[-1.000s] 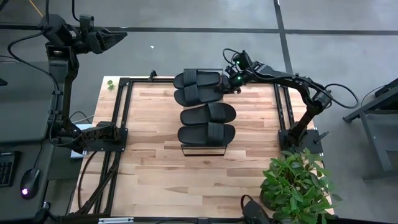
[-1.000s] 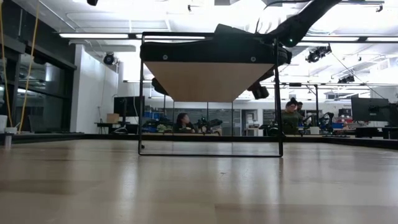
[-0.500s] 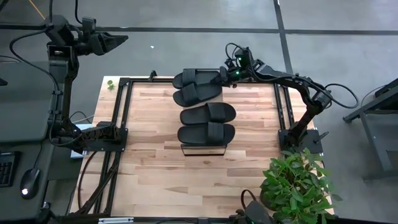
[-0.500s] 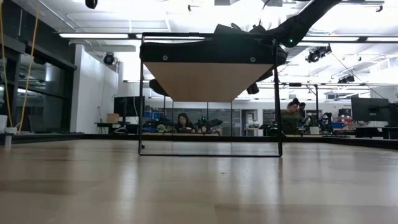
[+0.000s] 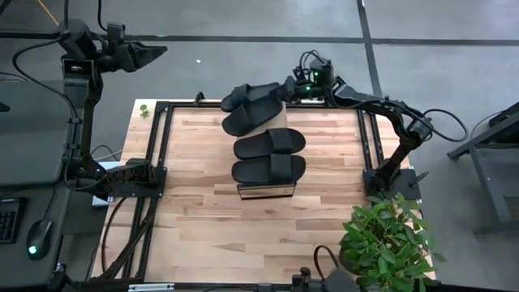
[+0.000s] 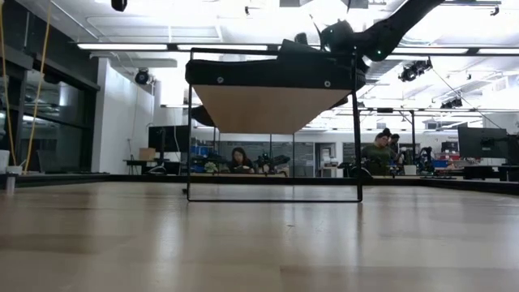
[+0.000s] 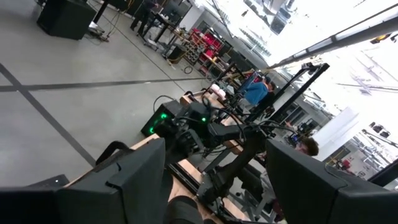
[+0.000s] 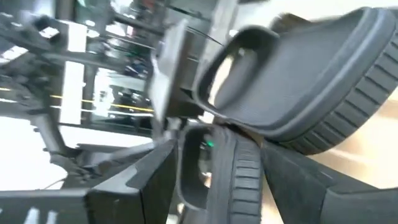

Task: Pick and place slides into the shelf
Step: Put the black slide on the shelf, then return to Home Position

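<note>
A leafy green potted plant [image 5: 388, 237] sits at one corner of the light wooden desk [image 5: 203, 211]. Off to the side, a computer mouse [image 5: 33, 246] glows green beside a keyboard [image 5: 8, 221]. Across the room, people [image 6: 238, 159] sit at workstations under bright ceiling lights.
</note>
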Robot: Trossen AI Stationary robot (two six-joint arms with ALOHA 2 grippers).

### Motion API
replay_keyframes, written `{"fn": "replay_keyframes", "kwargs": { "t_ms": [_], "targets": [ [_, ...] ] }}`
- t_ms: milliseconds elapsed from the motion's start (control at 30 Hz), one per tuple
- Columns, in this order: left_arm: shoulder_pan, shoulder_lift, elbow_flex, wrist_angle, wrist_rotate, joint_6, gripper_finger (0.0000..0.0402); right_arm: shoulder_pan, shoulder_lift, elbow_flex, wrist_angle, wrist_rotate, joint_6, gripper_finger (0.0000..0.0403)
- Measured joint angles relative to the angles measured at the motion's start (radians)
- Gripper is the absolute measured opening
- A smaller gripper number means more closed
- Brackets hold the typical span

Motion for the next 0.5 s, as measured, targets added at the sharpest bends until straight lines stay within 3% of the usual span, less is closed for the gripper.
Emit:
{"fn": "replay_keyframes", "kwargs": {
  "t_ms": [500],
  "targets": [
    [0.000,-0.011,0.000,0.002,-0.004,0.011,0.0262,0.033,-0.006,0.002,0.425,0.062,0.191,0.0220]
  ]
}}
